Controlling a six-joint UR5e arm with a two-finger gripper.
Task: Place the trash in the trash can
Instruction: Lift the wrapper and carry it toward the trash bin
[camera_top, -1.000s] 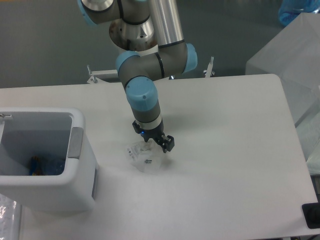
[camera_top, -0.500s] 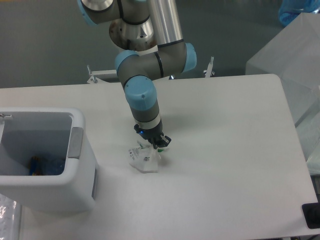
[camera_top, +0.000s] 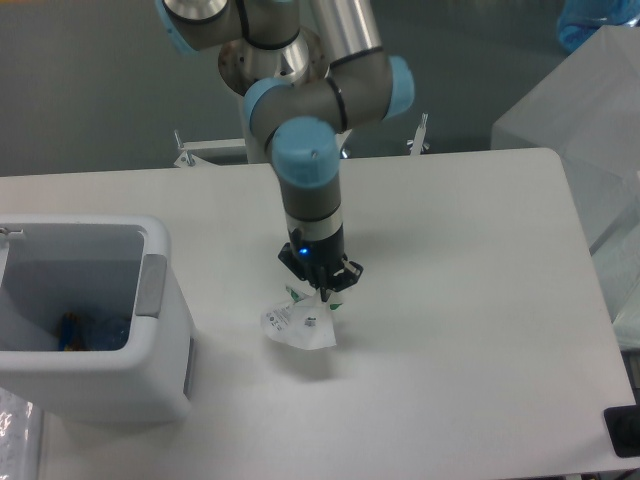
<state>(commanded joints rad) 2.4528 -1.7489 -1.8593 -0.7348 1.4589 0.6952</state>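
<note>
My desk (camera_top: 470, 330) is a plain white top with rounded corners. Behind its far edge runs a dark grey floor, with two small metal clamps, one at the left (camera_top: 184, 150) and one at the right (camera_top: 420, 133). A frosted, translucent box (camera_top: 590, 130) stands off the right edge, something blue (camera_top: 590, 22) behind it. A small black object (camera_top: 625, 432) sits at the lower right corner.

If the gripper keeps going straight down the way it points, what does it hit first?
The gripper points down at the table and is shut on the crumpled wrapper, which hangs from its tips. Going on down, the wrapper would probably meet the white table first, though height above it is hard to judge.
</note>
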